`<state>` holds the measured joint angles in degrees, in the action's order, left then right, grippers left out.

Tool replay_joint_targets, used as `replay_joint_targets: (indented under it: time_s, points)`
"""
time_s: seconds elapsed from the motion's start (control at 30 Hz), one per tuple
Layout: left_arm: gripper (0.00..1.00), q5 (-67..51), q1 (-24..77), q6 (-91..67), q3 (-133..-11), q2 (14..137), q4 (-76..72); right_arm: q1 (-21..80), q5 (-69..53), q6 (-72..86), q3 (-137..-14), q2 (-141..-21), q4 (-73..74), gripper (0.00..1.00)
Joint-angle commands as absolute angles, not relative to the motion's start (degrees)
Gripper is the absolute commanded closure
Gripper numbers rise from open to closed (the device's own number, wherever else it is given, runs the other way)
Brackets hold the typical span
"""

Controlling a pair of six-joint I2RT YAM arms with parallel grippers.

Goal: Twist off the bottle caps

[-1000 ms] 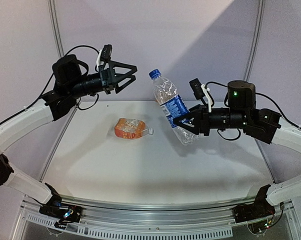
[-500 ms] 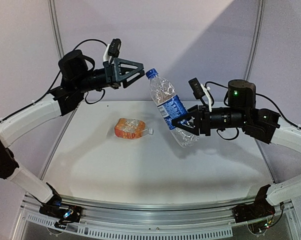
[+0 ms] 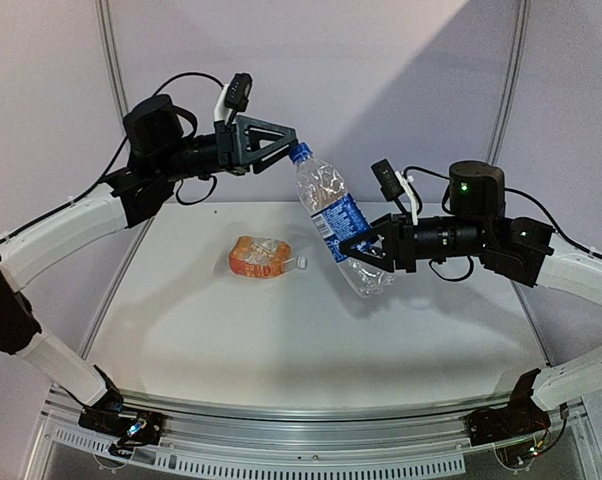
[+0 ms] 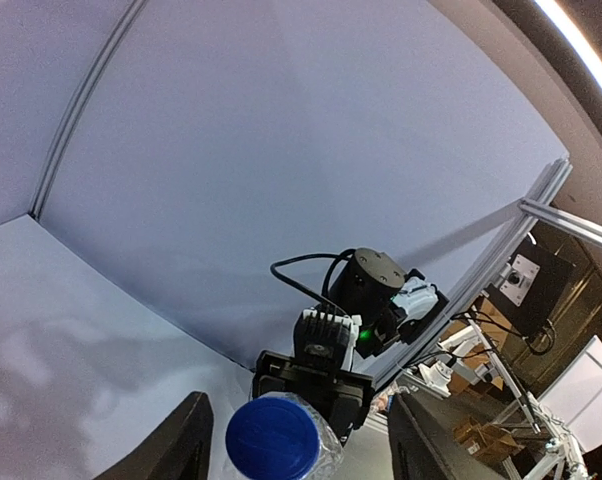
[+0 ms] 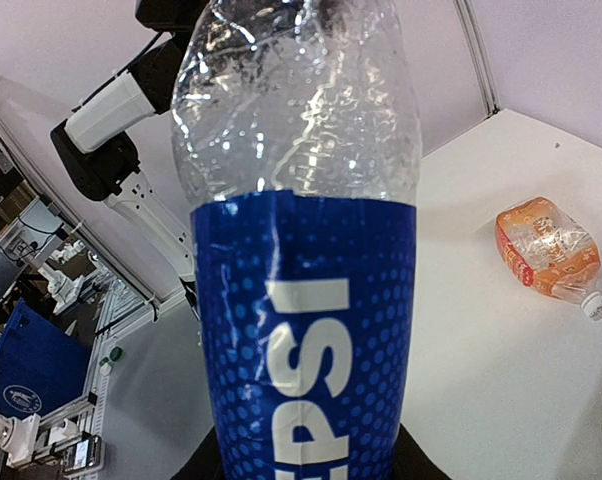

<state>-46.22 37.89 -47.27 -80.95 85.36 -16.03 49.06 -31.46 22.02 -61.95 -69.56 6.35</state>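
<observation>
My right gripper is shut on the clear water bottle with the blue label and holds it tilted above the table, neck up and to the left. Its label fills the right wrist view. The dark blue cap tops it. My left gripper is open with its fingertips on either side of the cap. In the left wrist view the cap sits between the two fingers, apart from both. The orange flat-sided bottle lies on its side on the table, its white cap pointing right.
The white table has a grey back wall and side panels. A metal rail runs along the near edge, with both arm bases bolted there.
My left gripper has moved right, from clear of the bottle to around its blue cap. My right gripper has shifted the bottle slightly left.
</observation>
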Motion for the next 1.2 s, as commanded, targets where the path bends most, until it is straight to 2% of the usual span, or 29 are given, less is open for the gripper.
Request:
replay_joint_targets:
  time_s: [0.0,0.1,0.23,0.33,0.43,0.47,0.57,0.67,0.93,1.03,1.17]
  points:
    - [0.39,-46.7,39.2,-44.3,-83.7,87.4,-11.2,48.7,-31.5,22.6,-62.7,-70.1,5.2,1.0]
    - [0.42,-46.6,39.4,-43.8,-84.3,87.9,-9.8,48.7,-31.4,22.8,-62.6,-70.3,4.9,1.0]
    - [0.55,-46.5,39.5,-43.3,-84.7,88.2,-8.7,48.8,-31.0,23.1,-62.6,-70.2,4.5,1.0]
    - [0.71,-46.7,39.5,-43.1,-84.8,88.2,-8.0,48.7,-30.7,23.4,-62.6,-70.2,4.6,1.0]
    - [0.95,-46.5,39.6,-43.0,-84.7,88.2,-7.0,48.8,-30.2,23.5,-62.7,-70.4,4.5,1.0]
    - [1.0,-46.2,39.7,-43.0,-84.6,88.2,-6.8,48.7,-29.8,23.5,-62.8,-70.4,4.6,1.0]
    - [1.0,-44.3,40.1,-43.1,-84.6,88.2,-5.2,48.7,-27.0,23.1,-63.6,-71.3,6.5,1.0]
    - [1.0,-40.1,40.3,-43.6,-85.2,88.7,-1.4,48.7,-19.2,20.7,-66.7,-72.9,12.6,1.0]
    - [1.0,-21.4,42.6,-50.9,-90.6,93.5,17.8,53.0,11.8,10.3,-78.4,-82.6,28.0,1.0]
    - [1.0,-18.4,43.5,-53.4,-92.2,94.8,20.8,53.7,17.5,9.7,-79.8,-84.6,29.6,1.0]
    - [1.0,-18.0,44.0,-53.8,-92.9,95.3,21.0,53.7,18.1,10.0,-79.0,-84.4,29.2,1.0]
